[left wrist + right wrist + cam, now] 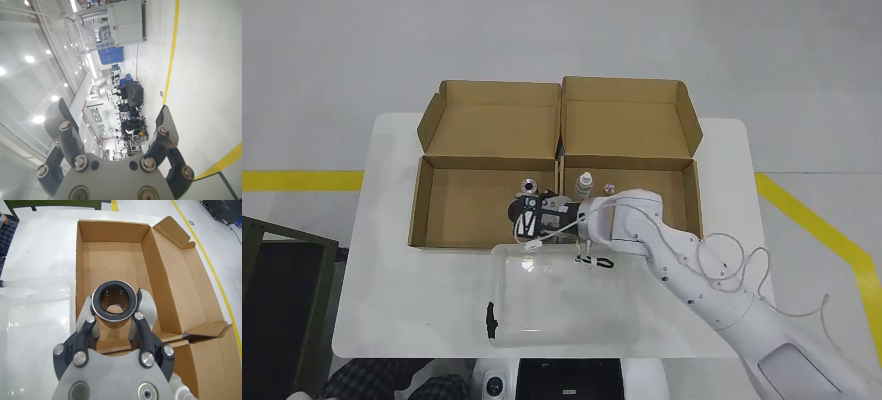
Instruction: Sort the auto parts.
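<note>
I judge that we are at the placing step. The right gripper is clamped on the bearing, a short metal sleeve with rows of small balls inside, and holds it above the floor of the left box. In the top view the gripper hangs over the part of this box at about 4 o'clock from its centre, near the wall next to the right box. The right box has a small white part at its 9 o'clock side, so I believe the bearing belongs in the left one.

The next move, in my opinion, is to lower the wrist until the bearing is near the cardboard and only then open the fingers. A round sleeve may roll, so the release should be low and gentle.

The right arm comes in from 4 o'clock of the table and passes over the right box, with its fingers directed toward 9 o'clock. The left gripper points out into the room, its fingers spread wide with nothing between them.
</note>
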